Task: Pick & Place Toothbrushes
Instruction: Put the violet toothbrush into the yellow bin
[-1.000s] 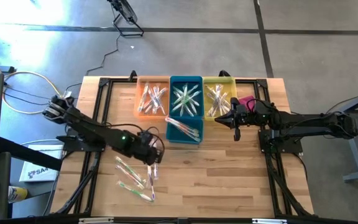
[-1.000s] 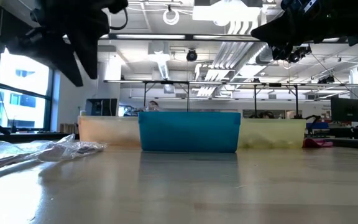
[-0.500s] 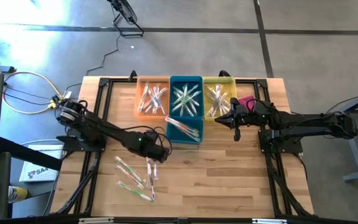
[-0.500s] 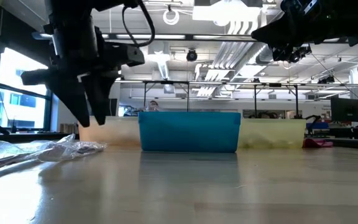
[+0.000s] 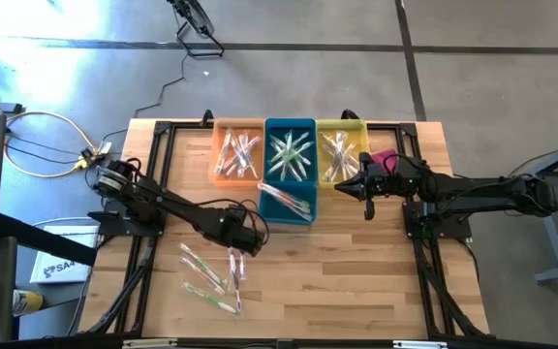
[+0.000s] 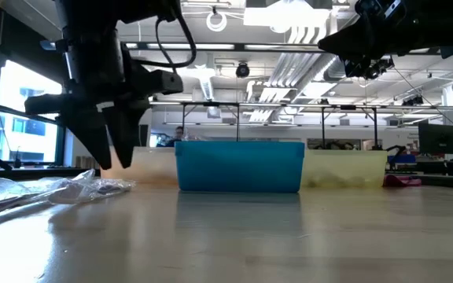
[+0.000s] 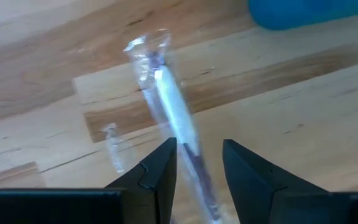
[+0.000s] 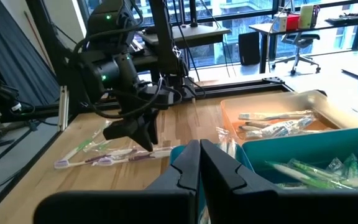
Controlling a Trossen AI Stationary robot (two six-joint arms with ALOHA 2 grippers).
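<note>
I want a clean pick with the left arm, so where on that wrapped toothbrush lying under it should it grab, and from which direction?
Grip the wrapped toothbrush mid-handle, coming straight down from above. It lies flat on the table, running between the left gripper's open fingers, so they can close across its thin width. Avoid the crinkled wrapper end, which would likely slip.

Both arms matte black, jointed segments. Left arm [image 5: 163,202]: small green light near wrist, black cable looping at it. Each pincer has two dark angular fingers [image 7: 154,171]. Right arm [image 5: 482,192]: same build.
</note>
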